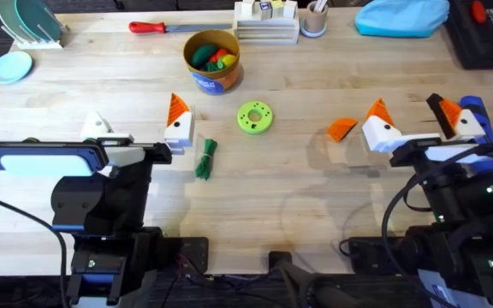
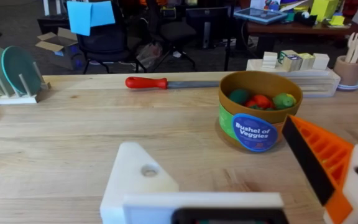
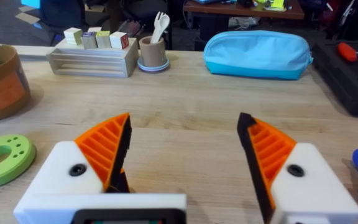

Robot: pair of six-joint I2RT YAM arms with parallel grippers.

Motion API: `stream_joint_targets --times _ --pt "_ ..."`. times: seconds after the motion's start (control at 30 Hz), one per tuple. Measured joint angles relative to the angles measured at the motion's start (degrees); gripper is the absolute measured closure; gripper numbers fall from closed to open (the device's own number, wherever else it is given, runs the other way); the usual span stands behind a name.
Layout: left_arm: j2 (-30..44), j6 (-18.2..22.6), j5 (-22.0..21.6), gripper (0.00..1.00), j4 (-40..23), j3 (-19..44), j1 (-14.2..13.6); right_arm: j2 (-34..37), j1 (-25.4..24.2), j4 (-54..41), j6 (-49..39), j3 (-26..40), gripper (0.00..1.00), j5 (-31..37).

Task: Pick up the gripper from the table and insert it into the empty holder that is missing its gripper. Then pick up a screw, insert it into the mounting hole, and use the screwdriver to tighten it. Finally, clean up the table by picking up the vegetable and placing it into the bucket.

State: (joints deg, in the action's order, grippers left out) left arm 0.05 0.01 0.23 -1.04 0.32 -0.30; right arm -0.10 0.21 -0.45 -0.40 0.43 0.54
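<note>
The loose orange gripper [image 1: 342, 129] lies on the table just left of my right gripper [image 1: 411, 109], which stands open with both orange fingers [image 3: 107, 146] on white blocks and nothing between them. My left gripper [image 1: 137, 115] is open too. It carries one orange finger [image 2: 319, 155], and its other side is the bare white holder [image 2: 138, 177] with a screw hole. The dark green vegetable [image 1: 205, 158] rests beside the left gripper's fingered side. The yellow-orange bucket [image 1: 212, 60] with toy food stands at the back centre. A blue object [image 1: 475, 106] shows at the right gripper's outer side.
A lime-green disc [image 1: 254, 117] lies mid-table. A red-handled file [image 1: 157, 27], a tray of blocks [image 1: 267, 21], a cup [image 1: 314, 19] and a blue pouch [image 1: 400, 17] line the far edge. A dish rack [image 1: 28, 24] and a plate [image 1: 11, 66] are far left.
</note>
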Motion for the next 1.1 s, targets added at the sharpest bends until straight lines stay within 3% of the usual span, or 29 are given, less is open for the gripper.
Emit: stream_joint_targets --times 0.4,0.53,0.6,0.73,0.93,1.1 --pt "0.0 0.0 0.2 0.008 -0.3 0.0 0.0 0.0 0.0 -0.8 0.0 0.1 0.01 0.1" --pt "0.1 0.0 1.8 0.007 -6.8 2.5 0.0 0.3 0.0 -9.1 0.0 4.1 0.01 -0.2" --pt "1.3 -0.1 2.2 0.007 -10.3 6.3 0.0 1.6 0.0 -14.9 0.0 7.3 0.01 -0.2" --pt "7.2 -0.6 3.0 0.008 -20.9 20.3 0.0 8.4 0.0 -25.3 0.0 17.9 0.01 -0.3" --pt "24.0 -0.9 4.4 0.008 -40.4 41.5 0.0 23.5 0.0 -40.9 0.0 37.9 0.011 -0.5" --pt "36.5 -0.9 8.9 0.008 -43.4 50.4 0.0 34.3 0.0 -47.6 0.0 49.8 0.01 -0.5"
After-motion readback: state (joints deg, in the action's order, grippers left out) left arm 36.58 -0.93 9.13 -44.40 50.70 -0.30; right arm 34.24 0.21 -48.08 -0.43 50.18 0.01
